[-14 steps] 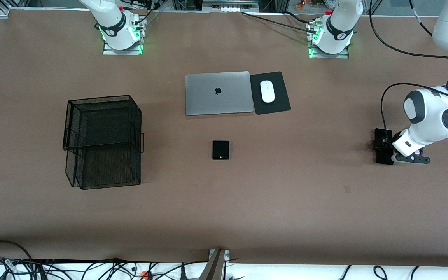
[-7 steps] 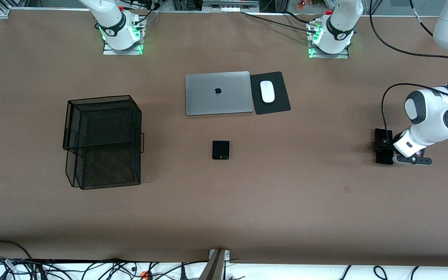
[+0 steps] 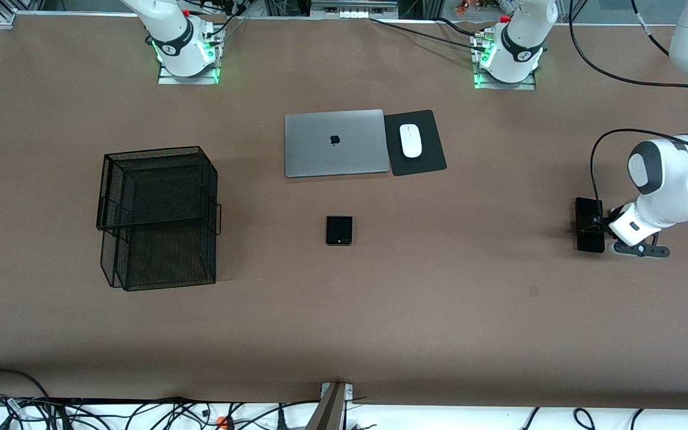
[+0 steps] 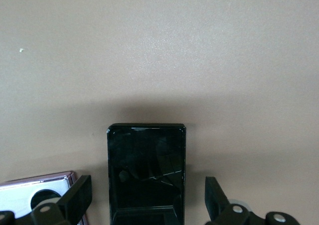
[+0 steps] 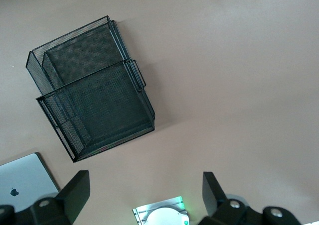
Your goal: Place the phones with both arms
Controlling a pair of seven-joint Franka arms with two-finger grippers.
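Left gripper [image 4: 147, 205]: low over the counter [image 3: 439, 310] at the left arm's end, fingers [image 4: 77, 197] spread wide and released, nothing clasped. The long black slab phone [image 4: 146, 172] lies flat on the counter between the two fingers, a gap showing on each side; its glass shows reflections. In the front view the same slab [image 3: 589, 233] lies just beside the gripper's wrist.

Lilac-white phone [image 4: 35, 195]: flat on the counter just outside one finger of the left gripper, beside the slab phone and apart from it; one round black lens shows, the rest cut off by the frame edge.

Black squarish folded phone [image 3: 339, 230]: flat on the counter near its middle, well apart from the left gripper, toward the right arm's end from it.

Right gripper [image 5: 144, 200]: held high over the counter, arm waiting, fingers [image 5: 75, 195] spread and released, empty. Below it lie the black wire-mesh basket [image 5: 92, 105], a corner of the silver laptop [image 5: 22, 177] and the lit base of the right arm [image 5: 162, 212].

Other items, front view: wire-mesh basket [image 3: 159, 218] toward the right arm's end; closed laptop [image 3: 336, 143] farther from the camera than the folded phone; white mouse [image 3: 411, 140] on a black pad [image 3: 430, 161] beside the laptop.
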